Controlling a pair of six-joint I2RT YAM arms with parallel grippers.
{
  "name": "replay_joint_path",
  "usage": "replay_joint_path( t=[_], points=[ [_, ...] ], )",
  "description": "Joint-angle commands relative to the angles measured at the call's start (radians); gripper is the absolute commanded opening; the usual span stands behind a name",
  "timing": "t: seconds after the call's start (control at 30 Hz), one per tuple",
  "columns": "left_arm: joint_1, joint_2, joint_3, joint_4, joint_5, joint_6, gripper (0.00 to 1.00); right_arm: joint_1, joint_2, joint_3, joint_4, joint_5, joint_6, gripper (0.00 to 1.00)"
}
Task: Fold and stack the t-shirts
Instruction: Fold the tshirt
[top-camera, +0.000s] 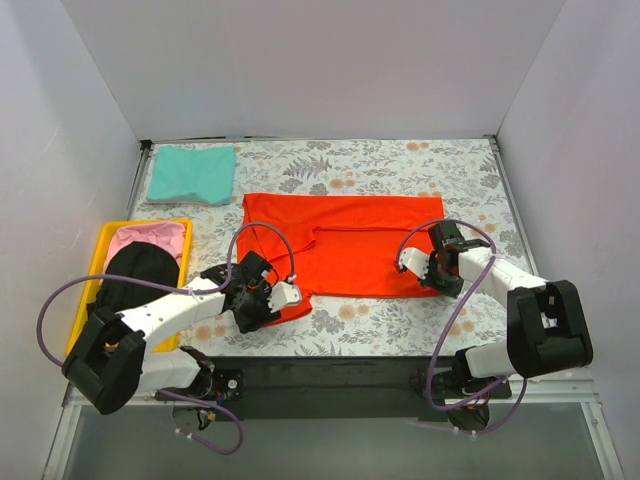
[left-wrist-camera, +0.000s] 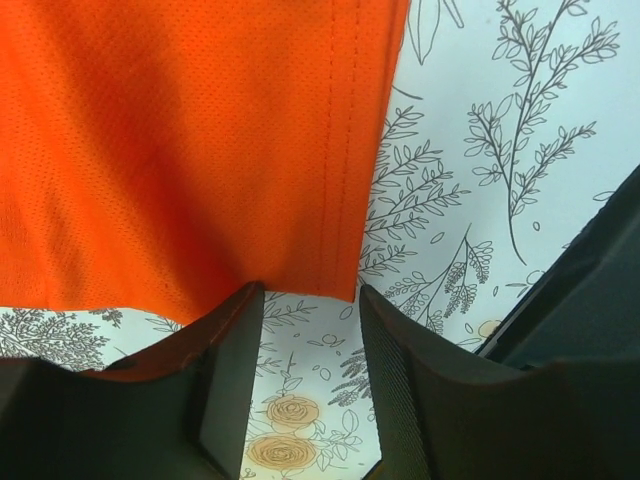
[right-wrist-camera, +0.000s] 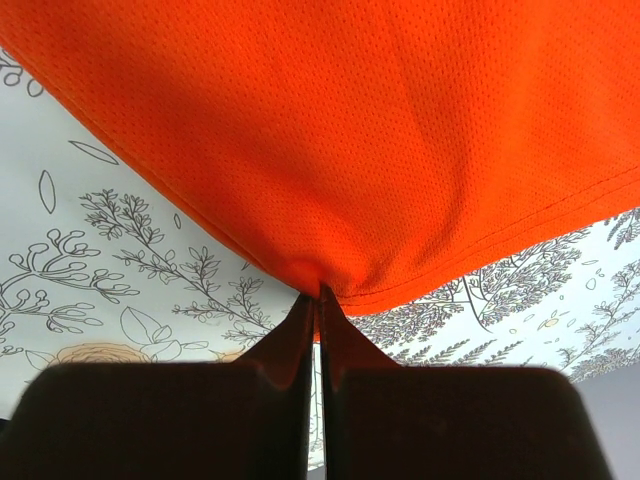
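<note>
Orange-red mesh fills both my wrist views. The orange-red t-shirt (top-camera: 345, 245) lies spread flat across the middle of the floral cloth (top-camera: 400, 160). My left gripper (left-wrist-camera: 310, 300) sits at the shirt's 7 o'clock corner. Its jaws stand apart, and the stitched hem reaches their tips, with bare floral pattern showing in the gap between them. My right gripper (right-wrist-camera: 318, 300) is at the shirt's 4 o'clock corner. Its jaws are pressed together on the hem, and the fabric puckers where they pinch it. At 11 o'clock on the table the teal t-shirt (top-camera: 192, 174) rests folded. At 9 o'clock the yellow tray (top-camera: 100, 250) holds the pink t-shirt (top-camera: 150, 238) and the black t-shirt (top-camera: 135, 275).
</note>
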Motion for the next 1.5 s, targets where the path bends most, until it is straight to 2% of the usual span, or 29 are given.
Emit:
replay_joint_path(
  t=[0.0, 0.1, 0.13, 0.17, 0.37, 0.73, 0.83, 0.87, 0.97, 1.1, 1.2, 1.33, 1.47],
  points=[
    [-0.009, 0.013, -0.043, 0.037, 0.004, 0.014, 0.38, 0.0, 0.019, 0.028, -0.012, -0.046, 0.018, 0.01],
    [-0.016, 0.027, -0.045, 0.038, 0.019, 0.005, 0.19, 0.0, 0.023, 0.032, -0.012, -0.051, 0.021, 0.01],
    [-0.019, 0.028, -0.045, 0.038, 0.021, -0.003, 0.05, 0.0, 0.023, 0.034, -0.012, -0.054, 0.025, 0.01],
    [-0.023, 0.027, -0.043, 0.035, 0.029, -0.006, 0.0, 0.0, 0.023, 0.035, -0.015, -0.055, 0.024, 0.01],
    [-0.028, -0.036, 0.003, -0.033, 0.05, -0.017, 0.0, 0.0, 0.013, 0.032, -0.021, -0.055, 0.025, 0.01],
    [-0.026, -0.214, 0.173, -0.29, 0.145, -0.063, 0.0, -0.001, -0.106, 0.008, -0.104, -0.046, -0.021, 0.01],
    [-0.026, -0.24, 0.236, -0.317, 0.133, -0.089, 0.0, -0.001, -0.145, 0.038, -0.139, -0.051, -0.031, 0.01],
    [-0.026, -0.24, 0.248, -0.305, 0.084, -0.094, 0.0, -0.003, -0.153, 0.049, -0.147, -0.057, -0.034, 0.01],
    [-0.02, -0.222, 0.28, -0.253, -0.009, -0.086, 0.0, -0.012, -0.155, 0.107, -0.158, -0.061, -0.045, 0.01],
    [0.021, -0.144, 0.357, -0.18, -0.031, -0.072, 0.0, -0.038, -0.092, 0.172, -0.158, -0.055, -0.062, 0.01],
    [0.09, -0.064, 0.426, -0.135, -0.016, -0.031, 0.0, -0.066, -0.038, 0.228, -0.158, -0.071, -0.074, 0.01],
    [0.243, 0.053, 0.517, -0.092, 0.032, 0.03, 0.0, -0.081, 0.026, 0.291, -0.158, -0.071, -0.082, 0.01],
    [0.288, 0.153, 0.58, -0.043, 0.045, 0.06, 0.0, -0.084, 0.103, 0.353, -0.158, -0.081, -0.079, 0.01]
  ],
)
